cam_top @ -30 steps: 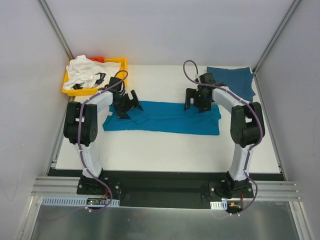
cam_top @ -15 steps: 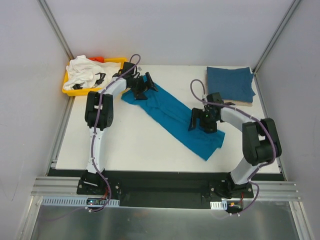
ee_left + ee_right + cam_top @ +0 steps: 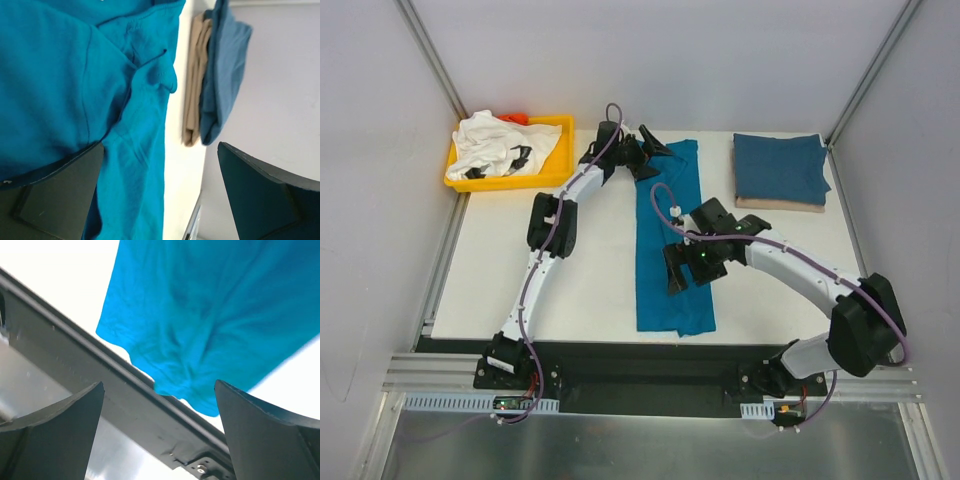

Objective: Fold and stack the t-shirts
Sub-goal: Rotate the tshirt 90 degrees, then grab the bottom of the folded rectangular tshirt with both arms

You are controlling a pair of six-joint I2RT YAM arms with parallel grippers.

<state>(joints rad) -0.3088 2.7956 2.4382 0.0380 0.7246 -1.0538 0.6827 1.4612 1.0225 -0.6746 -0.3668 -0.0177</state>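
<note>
While the teal-blue t-shirt (image 3: 672, 240) is laid as a long folded strip from the far to the near edge of the table (image 3: 570, 290), its far end is met by the left gripper (image 3: 657, 154) and its near half by the right gripper (image 3: 682, 277). Both claws are spread wide. The darker blue t-shirt (image 3: 780, 168) is kept folded at the far right corner.

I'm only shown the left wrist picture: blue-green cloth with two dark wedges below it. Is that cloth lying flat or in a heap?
Observer: Flat. From above, the teal-blue cloth t-shirt lies as one long narrow strip from the far side of the white table to its near edge.
Visitor: Where's the other arm?
Observer: The right hand hovers over the strip's near half, fingers apart.
Visitor: Any other shirts?
Observer: A crumpled white cloth t-shirt with black marks sits in a yellow plastic tray at the far left corner.
</note>
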